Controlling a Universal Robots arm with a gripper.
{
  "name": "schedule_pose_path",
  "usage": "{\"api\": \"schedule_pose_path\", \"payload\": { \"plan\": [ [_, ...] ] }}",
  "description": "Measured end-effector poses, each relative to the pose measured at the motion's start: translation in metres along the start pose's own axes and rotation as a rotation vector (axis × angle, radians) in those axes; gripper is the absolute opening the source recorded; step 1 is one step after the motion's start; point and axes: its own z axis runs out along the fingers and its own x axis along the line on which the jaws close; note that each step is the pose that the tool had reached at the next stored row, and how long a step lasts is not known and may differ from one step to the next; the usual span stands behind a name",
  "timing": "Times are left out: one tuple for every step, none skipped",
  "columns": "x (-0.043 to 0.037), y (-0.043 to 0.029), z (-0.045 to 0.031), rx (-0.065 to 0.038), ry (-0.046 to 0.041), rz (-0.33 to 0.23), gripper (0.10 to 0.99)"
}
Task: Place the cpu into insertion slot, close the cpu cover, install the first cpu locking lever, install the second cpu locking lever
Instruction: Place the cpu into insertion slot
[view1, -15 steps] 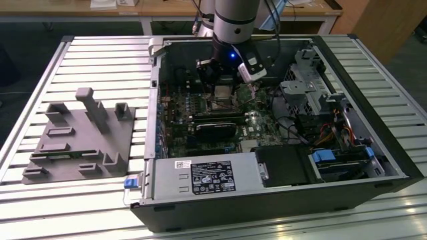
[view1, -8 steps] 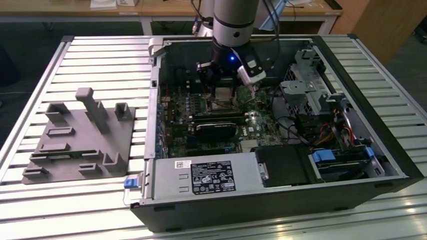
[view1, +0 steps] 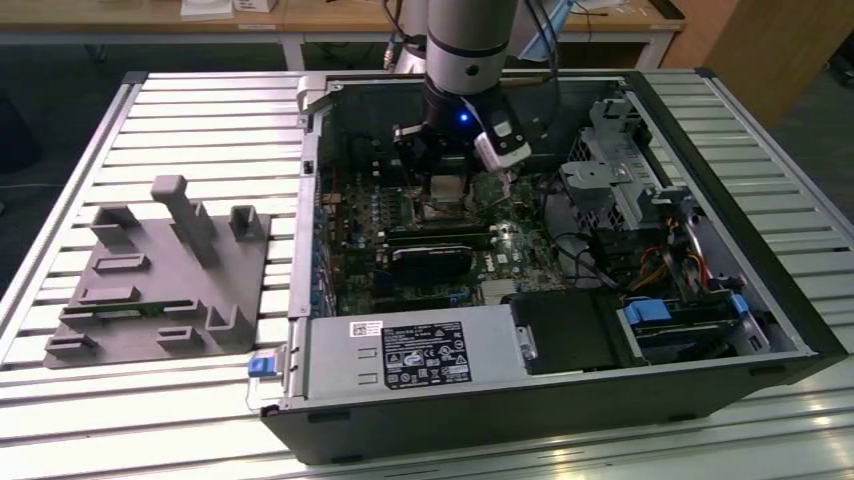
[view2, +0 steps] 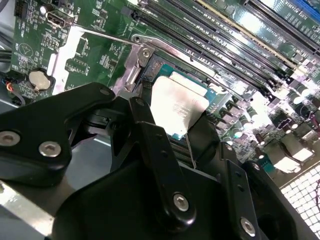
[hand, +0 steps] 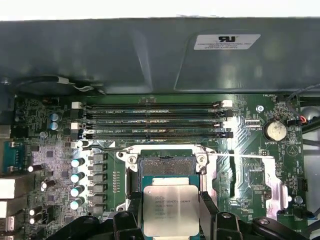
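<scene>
First wrist view: fingers (hand: 206, 207) clamped on opposite edges of the cpu (hand: 171, 210), metal top up. Cpu overlaps the slot (hand: 167, 162) on the side away from the memory slots (hand: 152, 120); slot's dark centre partly uncovered; contact cannot be told. Exterior view: arm (view1: 467, 40) reaches into the open case (view1: 534, 415) on the slatted surface (view1: 200, 110).

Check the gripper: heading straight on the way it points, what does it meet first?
Most likely the insertion slot. The gripper holds the cpu above the board, overlapping part of the slot in the first wrist view. How high it is above the slot is unclear.
</scene>
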Motion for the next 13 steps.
{"api": "schedule_pose_path", "payload": {
  "plan": [
    [0.0000, 0.0000, 0.0001, 0.000, -0.0016, 0.017, 0.537],
    [0.0000, 0.0000, 0.0002, 0.000, -0.0032, 0.034, 0.537],
    [0.0000, 0.0000, 0.0004, 0.000, -0.0048, 0.051, 0.537],
    [0.0000, -0.0001, 0.0006, 0.000, -0.0064, 0.068, 0.537],
    [0.0000, -0.0001, 0.0007, 0.000, -0.0080, 0.084, 0.537],
    [0.0000, -0.0001, 0.0009, 0.000, -0.0094, 0.100, 0.537],
    [0.0000, -0.0001, 0.0010, 0.000, -0.0109, 0.116, 0.537],
    [0.0000, -0.0001, 0.0011, 0.000, -0.0124, 0.132, 0.537],
    [0.0000, -0.0001, 0.0013, 0.000, -0.0140, 0.148, 0.537],
    [0.0000, -0.0001, 0.0014, 0.000, -0.0155, 0.165, 0.537],
    [0.0000, -0.0001, 0.0015, 0.000, -0.0170, 0.181, 0.537],
    [0.0000, -0.0001, 0.0016, 0.000, -0.0185, 0.197, 0.537],
    [0.0000, -0.0002, 0.0016, 0.000, -0.0200, 0.213, 0.537]
  ]
}}
